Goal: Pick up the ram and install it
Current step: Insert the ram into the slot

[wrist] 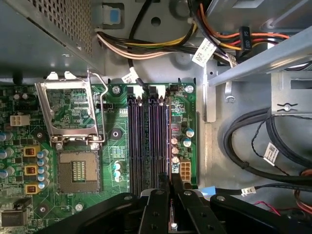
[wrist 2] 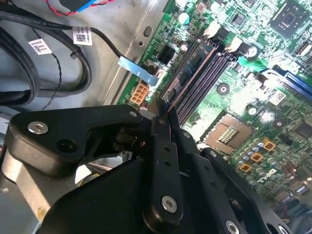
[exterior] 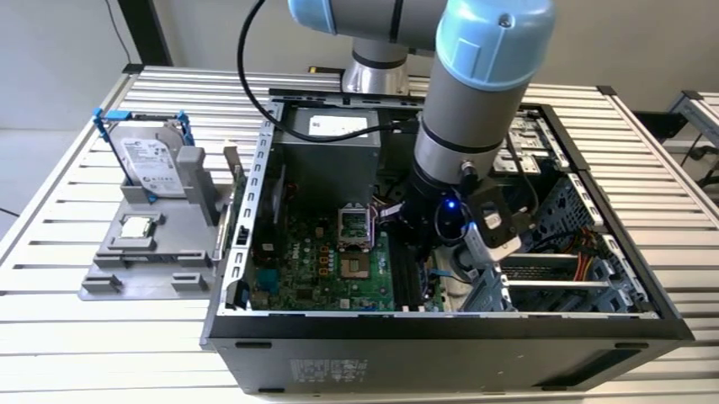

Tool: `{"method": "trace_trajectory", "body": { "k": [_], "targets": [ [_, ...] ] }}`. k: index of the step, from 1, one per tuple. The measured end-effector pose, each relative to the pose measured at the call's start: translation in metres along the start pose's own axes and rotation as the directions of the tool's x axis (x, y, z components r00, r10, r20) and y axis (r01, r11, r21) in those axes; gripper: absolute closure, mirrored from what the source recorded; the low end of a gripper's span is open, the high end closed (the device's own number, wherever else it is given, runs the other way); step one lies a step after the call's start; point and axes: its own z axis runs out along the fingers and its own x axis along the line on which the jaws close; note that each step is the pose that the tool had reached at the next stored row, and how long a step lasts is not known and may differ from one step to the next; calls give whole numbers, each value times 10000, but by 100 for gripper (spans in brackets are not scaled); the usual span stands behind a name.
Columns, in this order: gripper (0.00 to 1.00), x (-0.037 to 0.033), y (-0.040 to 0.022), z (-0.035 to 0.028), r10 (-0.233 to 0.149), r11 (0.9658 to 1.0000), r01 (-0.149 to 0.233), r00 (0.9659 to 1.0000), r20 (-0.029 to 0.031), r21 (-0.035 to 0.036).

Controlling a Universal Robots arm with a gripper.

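Arm [exterior: 477, 101] upright over motherboard [wrist: 112, 161], ram [wrist 2: 187, 78] slotted

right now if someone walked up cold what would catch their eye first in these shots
First the big grey-and-blue robot arm plunging into the open computer case in the exterior view. Inside, the gripper sits low over the black memory slots of the green motherboard, closed on the ram standing edge-on in the outermost slot. On the exterior view's left, a silver hard drive stands in a grey holder.
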Motion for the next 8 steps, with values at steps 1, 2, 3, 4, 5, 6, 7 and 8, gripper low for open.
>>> {"method": "trace_trajectory", "body": {
  "k": [1, 2, 3, 4, 5, 6, 7, 8],
  "targets": [
    [100, 9, 0, 0, -1, 10000, 1, 10000, 0, 0],
    [100, 15, -1, -1, -1, 10000, 1, 10000, 0, 0],
    [100, 16, -1, 0, -1, 10000, 1, 10000, 0, -1],
    [100, 16, -1, 2, -1, 10000, 1, 10000, -1, 0],
    [100, 16, 0, 7, -1, 10000, 1, 10000, 0, -2],
    [100, 17, -1, 14, -2, 10000, 2, 10000, 0, -1],
    [100, 17, -2, 24, -2, 10000, 2, 10000, -1, 1],
    [100, 18, -2, 36, -2, 10000, 2, 10000, 0, 1]
  ]
}}
